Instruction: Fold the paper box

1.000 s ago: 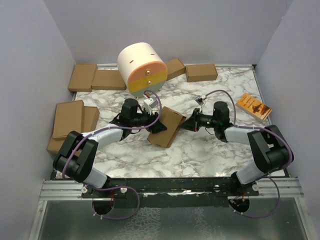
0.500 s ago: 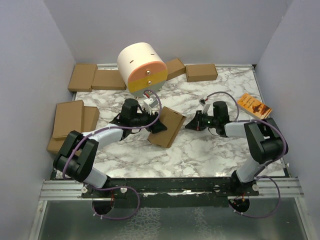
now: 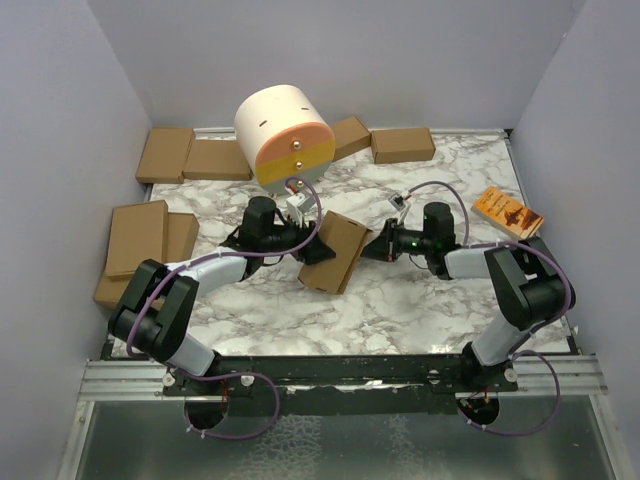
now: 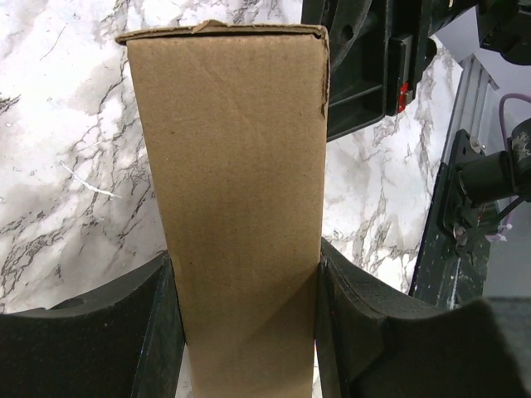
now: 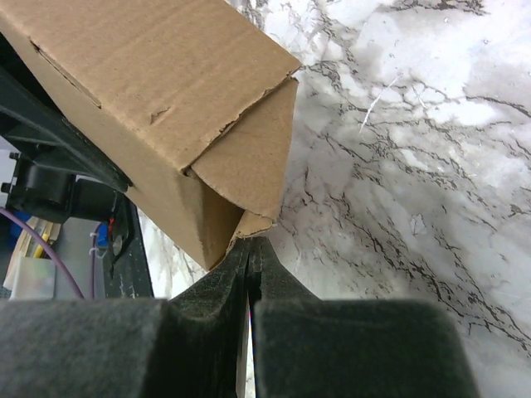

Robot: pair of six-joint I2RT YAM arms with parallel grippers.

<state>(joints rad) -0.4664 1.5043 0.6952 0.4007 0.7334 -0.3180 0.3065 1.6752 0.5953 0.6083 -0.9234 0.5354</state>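
the box (image 3: 333, 252) is held tilted at the middle of the table (image 3: 400, 300). left of it, the left gripper (image 4: 245, 282) is clamped across its narrow body. right of it, the right gripper (image 5: 250, 247) is pressed together, tips touching the corner of a loose end flap (image 5: 253, 166). beyond the box stands 1 cream-and-orange cylinder (image 3: 284, 135).

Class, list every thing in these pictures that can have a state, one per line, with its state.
paper box: folded up, one end flap loose, tilted.
left gripper: jaws shut on the paper box.
right gripper: jaws shut, at the loose flap.
orange booklet: closed, lying flat.
spare cardboard boxes: closed, flat.
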